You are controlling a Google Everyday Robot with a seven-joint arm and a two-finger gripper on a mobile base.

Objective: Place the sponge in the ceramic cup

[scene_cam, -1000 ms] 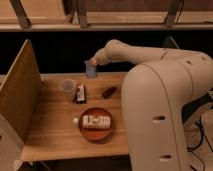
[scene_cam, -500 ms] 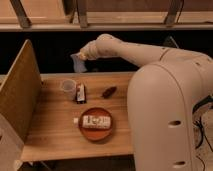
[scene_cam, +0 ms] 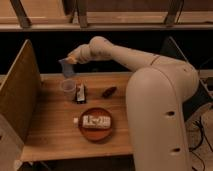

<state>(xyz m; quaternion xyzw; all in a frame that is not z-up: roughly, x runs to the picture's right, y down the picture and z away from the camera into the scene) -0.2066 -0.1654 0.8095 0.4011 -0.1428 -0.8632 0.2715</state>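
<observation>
The blue-grey sponge (scene_cam: 66,67) hangs in the air, held at its upper edge by my gripper (scene_cam: 71,60), which is shut on it. It hovers just above the pale ceramic cup (scene_cam: 68,89), which stands upright on the wooden table (scene_cam: 50,130) near the left back part. The sponge's lower edge is a little above the cup's rim, apart from it. My arm reaches in from the right across the back of the table.
A small red-and-white box (scene_cam: 80,93) stands right beside the cup. A dark red item (scene_cam: 108,92) lies further right. A red-orange plate (scene_cam: 96,124) holding a white bottle sits near the front. A tall board (scene_cam: 20,95) walls the left side.
My gripper has carried the sponge leftward across the back of the table, from right of the cup to directly above it.
</observation>
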